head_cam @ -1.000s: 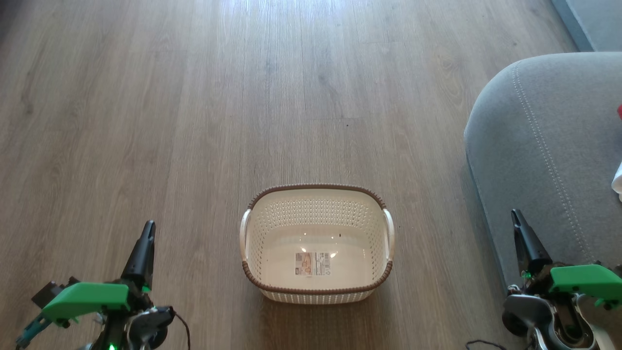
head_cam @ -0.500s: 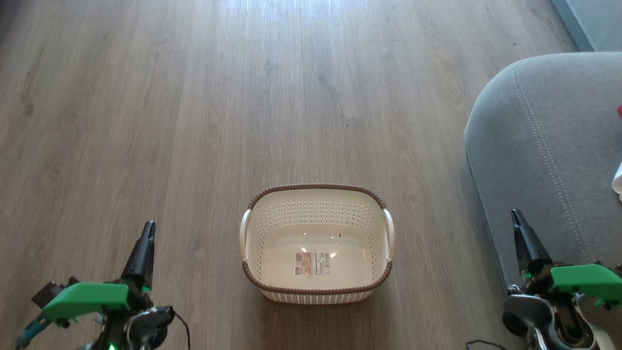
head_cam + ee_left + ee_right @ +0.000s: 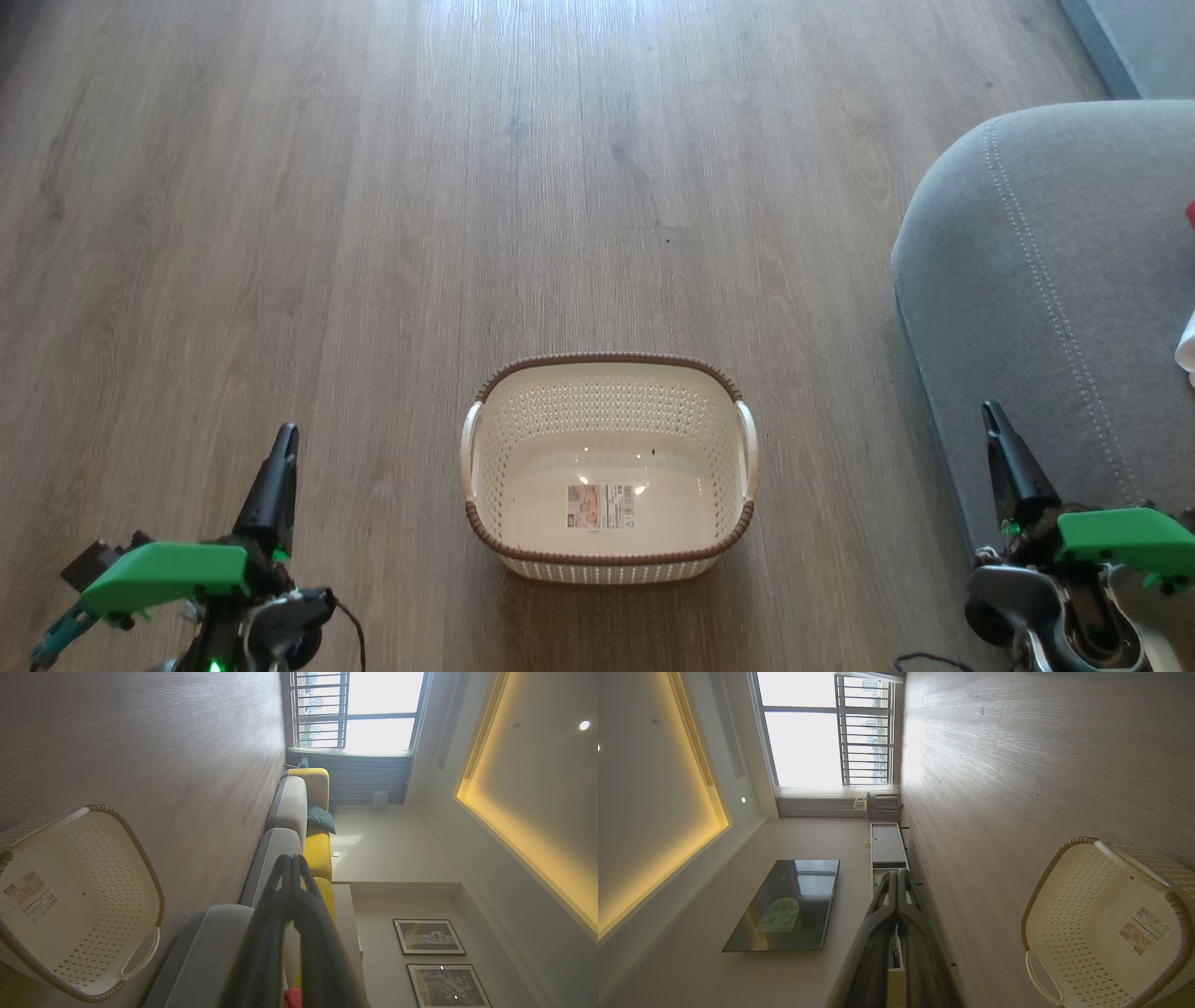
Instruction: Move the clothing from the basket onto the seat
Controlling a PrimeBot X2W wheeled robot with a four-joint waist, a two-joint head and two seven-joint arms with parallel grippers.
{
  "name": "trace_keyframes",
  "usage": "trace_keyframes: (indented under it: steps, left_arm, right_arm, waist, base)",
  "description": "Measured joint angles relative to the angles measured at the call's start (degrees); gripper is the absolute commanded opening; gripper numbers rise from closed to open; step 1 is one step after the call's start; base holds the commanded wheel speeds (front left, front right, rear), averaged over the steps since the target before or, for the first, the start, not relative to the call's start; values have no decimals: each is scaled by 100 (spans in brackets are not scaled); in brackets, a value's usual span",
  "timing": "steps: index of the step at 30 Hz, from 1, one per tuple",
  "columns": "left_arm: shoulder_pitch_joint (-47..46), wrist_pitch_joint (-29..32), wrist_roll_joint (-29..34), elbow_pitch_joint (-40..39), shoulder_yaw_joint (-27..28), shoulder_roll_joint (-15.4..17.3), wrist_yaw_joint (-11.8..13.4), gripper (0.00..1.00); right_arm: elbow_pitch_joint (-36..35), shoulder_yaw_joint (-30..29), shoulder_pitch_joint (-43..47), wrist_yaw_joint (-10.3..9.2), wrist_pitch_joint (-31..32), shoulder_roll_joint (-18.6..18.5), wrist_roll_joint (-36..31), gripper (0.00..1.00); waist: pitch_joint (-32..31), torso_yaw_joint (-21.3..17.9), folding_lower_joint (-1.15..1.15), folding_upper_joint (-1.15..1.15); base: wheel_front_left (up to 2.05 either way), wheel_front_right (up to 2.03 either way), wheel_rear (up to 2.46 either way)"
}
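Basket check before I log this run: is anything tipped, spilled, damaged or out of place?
Nothing stands out. The basket stands upright on the floor, holding only its label sticker, nothing spilled around it. Red and white cloth lies at the seat's right edge.

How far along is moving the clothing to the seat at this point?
Done: the basket holds nothing, its label sticker showing bare. A bit of red and white clothing lies on the seat at the head view's right edge, mostly cut off. In hand: nothing; the left gripper and right gripper are shut and empty. Left: nothing that I can see.
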Motion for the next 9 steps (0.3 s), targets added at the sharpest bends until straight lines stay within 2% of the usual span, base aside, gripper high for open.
trace_keyframes:
  steps: [9]
  left_arm:
    - [0, 0, 0, 0, 0, 0, 0, 0]
  right_arm:
    - [0, 0, 0, 0, 0, 0, 0, 0]
  waist:
    - [0, 0, 0, 0]
  base:
    - [0, 0, 0]
